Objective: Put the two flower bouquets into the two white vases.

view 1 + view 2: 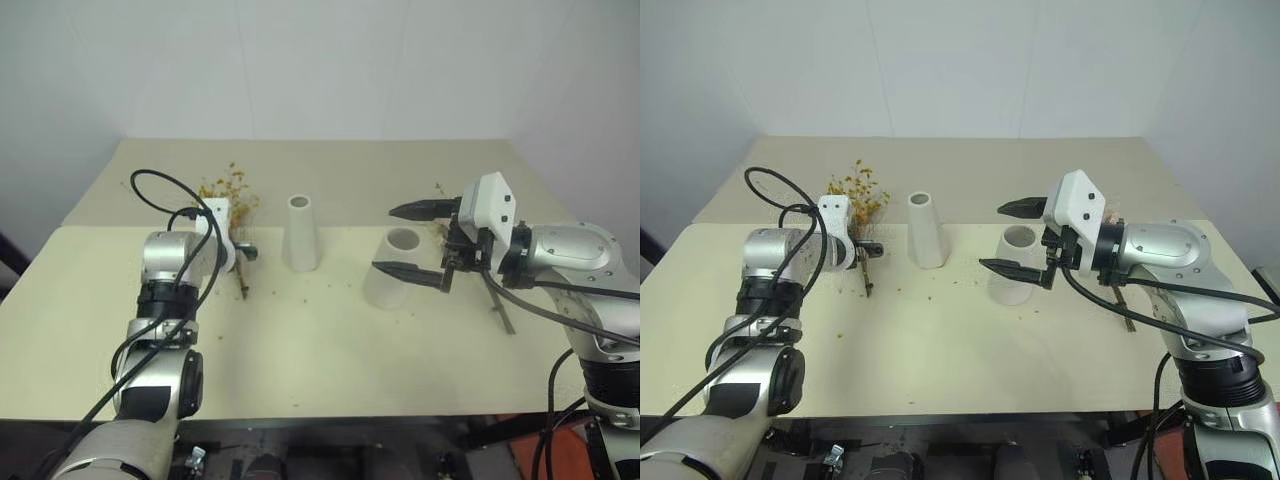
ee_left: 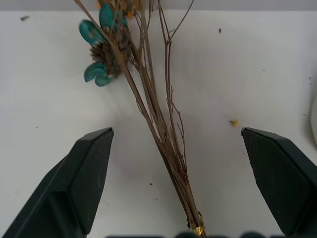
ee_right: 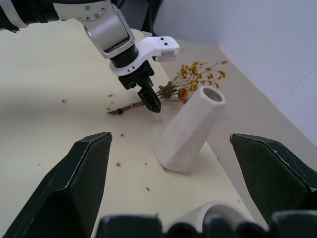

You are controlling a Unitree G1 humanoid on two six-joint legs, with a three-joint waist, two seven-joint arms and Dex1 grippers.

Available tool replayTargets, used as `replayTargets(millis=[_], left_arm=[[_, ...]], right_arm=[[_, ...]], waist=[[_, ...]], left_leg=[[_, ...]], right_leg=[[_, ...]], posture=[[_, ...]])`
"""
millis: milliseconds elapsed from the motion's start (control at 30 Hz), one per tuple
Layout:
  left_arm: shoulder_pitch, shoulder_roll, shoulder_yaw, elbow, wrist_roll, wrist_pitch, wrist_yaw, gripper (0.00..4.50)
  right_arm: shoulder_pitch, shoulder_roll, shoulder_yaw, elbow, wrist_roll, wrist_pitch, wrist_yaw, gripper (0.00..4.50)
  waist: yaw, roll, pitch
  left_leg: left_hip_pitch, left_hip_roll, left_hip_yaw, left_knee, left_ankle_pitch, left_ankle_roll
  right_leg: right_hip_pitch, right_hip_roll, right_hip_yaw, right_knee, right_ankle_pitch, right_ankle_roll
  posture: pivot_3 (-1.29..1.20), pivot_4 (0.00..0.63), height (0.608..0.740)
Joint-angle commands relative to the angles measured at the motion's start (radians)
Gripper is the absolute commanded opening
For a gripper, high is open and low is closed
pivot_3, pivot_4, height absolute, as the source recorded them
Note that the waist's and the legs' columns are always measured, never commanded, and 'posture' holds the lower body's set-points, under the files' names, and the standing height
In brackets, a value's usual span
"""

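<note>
A sparse bouquet of small yellow-orange flowers [image 1: 232, 198] lies on the cream table [image 1: 300, 350] at the left, stems toward me. My left gripper [image 2: 176, 136] hangs open just over those thin brown stems [image 2: 161, 129], a finger on each side, not touching. The slim white vase [image 1: 301, 233] stands upright in the middle. To its right stands the wide-mouthed vase [image 1: 392, 268]. My right gripper [image 1: 405, 240] is open, held level above and around that vase's mouth, holding nothing. The other bouquet is mostly hidden behind my right arm; one stem end [image 1: 500, 305] sticks out.
Small flower crumbs [image 1: 300, 297] are scattered on the table around the vases. A white wall [image 1: 320, 60] rises behind the table's far edge. The table's front half is bare surface. Black cables [image 1: 160, 190] loop over my left arm.
</note>
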Motion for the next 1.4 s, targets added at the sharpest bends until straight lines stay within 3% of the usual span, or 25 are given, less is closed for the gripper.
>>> replayTargets(millis=[33, 200, 300, 700, 1000, 1133, 1400], left_arm=[[-0.054, 0.002, -0.013, 0.098, 0.047, -0.107, 0.013, 4.5], [-0.102, -0.015, 0.021, 0.211, 0.043, -0.184, 0.008, 4.5], [-0.114, -0.023, 0.036, 0.239, 0.044, -0.218, 0.02, 3.91], [-0.118, -0.013, -0.014, 0.291, 0.109, -0.325, -0.001, 0.04], [-0.125, 0.022, 0.104, 0.102, 0.025, -0.371, -0.018, 0.02], [-0.121, 0.023, 0.085, 0.009, 0.082, -0.575, 0.033, 0.02], [-0.198, -0.001, 0.324, 0.169, -0.187, -0.99, -0.194, 0.02]], right_arm=[[-0.002, -0.002, -0.023, -0.035, 0.0, 0.001, -0.018, 4.48], [0.006, -0.005, -0.028, -0.036, -0.009, -0.001, -0.03, 4.48], [0.007, -0.007, -0.031, -0.039, -0.009, -0.001, -0.036, 4.5], [0.011, -0.006, -0.037, -0.039, -0.005, 0.001, -0.054, 4.5], [0.033, -0.011, -0.058, -0.054, 0.007, 0.007, -0.06, 4.5], [0.044, -0.012, -0.077, -0.06, 0.007, 0.008, -0.075, 4.5], [0.082, -0.002, -0.087, -0.078, -0.013, -0.004, -0.116, 4.5]], waist=[[0.0, 0.0, 0.0], [0.003, 0.0, 0.0], [0.003, 0.0, 0.0], [0.002, 0.0, 0.0], [0.0, 0.0, 0.0], [0.004, 0.0, 0.0], [0.004, 0.0, 0.0]], left_leg=[[0.0, 0.0, 0.0, 0.0, 0.0, 0.0], [0.0, 0.0, 0.0, 0.0, 0.0, 0.0], [0.0, 0.0, 0.0, 0.0, 0.0, 0.0], [0.0, 0.0, 0.0, 0.0, 0.0, 0.0], [-0.001, 0.0, 0.0, 0.0, 0.0, 0.0], [-0.001, 0.0, 0.0, 0.0, 0.0, 0.0], [-0.001, 0.0, 0.0, 0.0, 0.0, 0.0]], right_leg=[[0.0, 0.0, 0.0, 0.0, 0.0, 0.0], [0.0, 0.0, 0.0, 0.0, 0.0, 0.0], [0.0, 0.0, 0.0, 0.0, 0.0, 0.0], [0.0, 0.0, 0.0, 0.0, 0.0, 0.001], [0.0, 0.0, 0.0, 0.0, 0.0, 0.001], [0.0, 0.0, 0.0, 0.0, 0.0, 0.0], [0.0, 0.0, 0.0, -0.001, 0.001, 0.001]], posture=[[0.0, 0.15, 0.74], [0.0, 0.15, 0.74], [0.0, 0.15, 0.74], [0.0, 0.15, 0.74], [0.0, 0.15, 0.74], [0.0, 0.15, 0.74], [0.0, 0.15, 0.74]])
